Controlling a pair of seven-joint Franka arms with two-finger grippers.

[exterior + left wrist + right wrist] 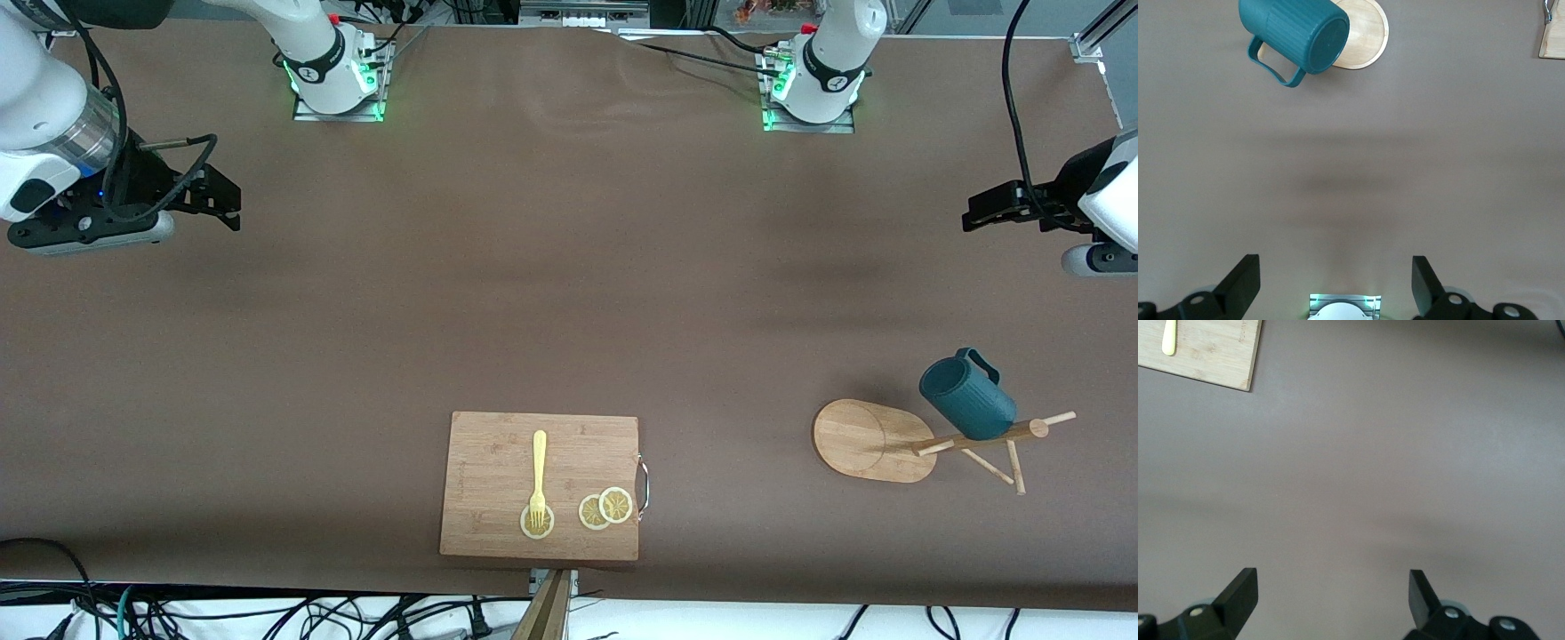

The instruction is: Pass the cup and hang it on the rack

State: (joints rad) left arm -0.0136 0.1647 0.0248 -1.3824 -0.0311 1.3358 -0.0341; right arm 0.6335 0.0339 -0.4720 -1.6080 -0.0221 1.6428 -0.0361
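The dark teal cup (pixel 967 398) hangs tilted up on the wooden rack (pixel 867 440), by its pole and pegs, at the left arm's end of the table. Just where the rack carries it is hidden. In the left wrist view the cup (pixel 1298 33) shows its underside and its loop handle, over the rack's oval base (pixel 1368 37). My left gripper (pixel 971 216) (pixel 1335 267) is open and empty, above bare table, well apart from the rack. My right gripper (pixel 233 206) (pixel 1331 581) is open and empty too, above bare table at the right arm's end.
A bamboo cutting board (pixel 498 444) with a metal handle lies near the front edge. On it are a yellow fork (pixel 539 471) and lemon slices (pixel 606 508). Its corner (pixel 1211 360) shows in the right wrist view. Brown table lies between the arms.
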